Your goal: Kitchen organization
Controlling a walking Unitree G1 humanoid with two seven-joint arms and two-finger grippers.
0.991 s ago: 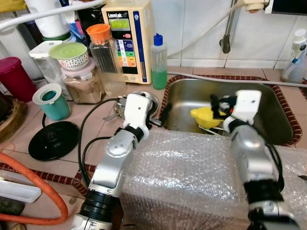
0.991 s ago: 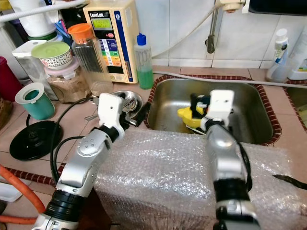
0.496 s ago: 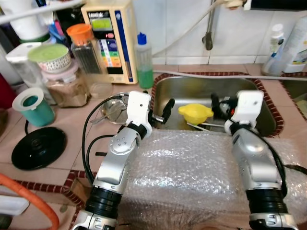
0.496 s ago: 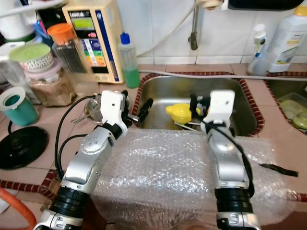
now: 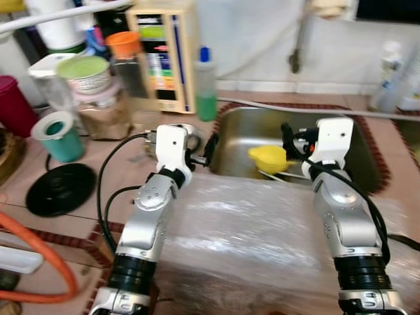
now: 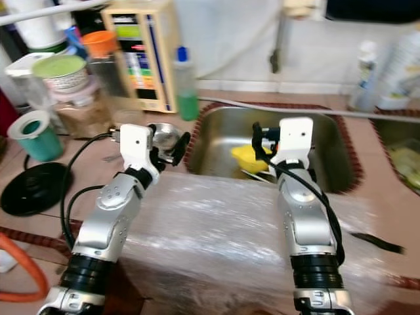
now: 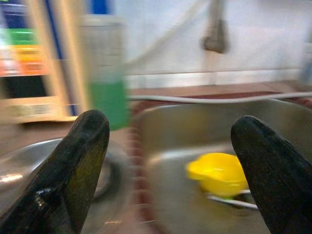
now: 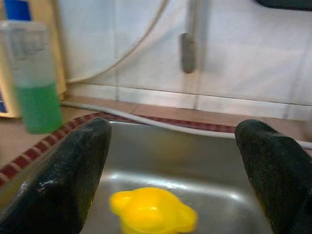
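A yellow cup (image 5: 269, 157) lies in the steel sink (image 5: 341, 125), with thin utensils beside it. My right gripper (image 5: 295, 140) hovers open over the sink on the near side of the yellow cup (image 8: 153, 212), holding nothing. At the sink's left rim my left gripper (image 5: 197, 146) is open and empty, above a small steel bowl (image 7: 24, 156) on the counter. In the left wrist view the yellow cup (image 7: 219, 173) shows between and beyond the fingers (image 7: 83, 161). All views are blurred.
A bubble-wrapped block (image 5: 249, 243) lies across the front. On the left counter stand a green soap bottle (image 5: 205, 85), a beige appliance (image 5: 164, 59), jars, a teal cup (image 5: 59, 134) and a black round lid (image 5: 59, 187). An orange hose (image 5: 39, 243) curves at the near left.
The whole picture has swung and gone blurry, so the camera moved. Both grippers stay open, the right over the sink, the left at its left rim. The yellow cup has not moved.
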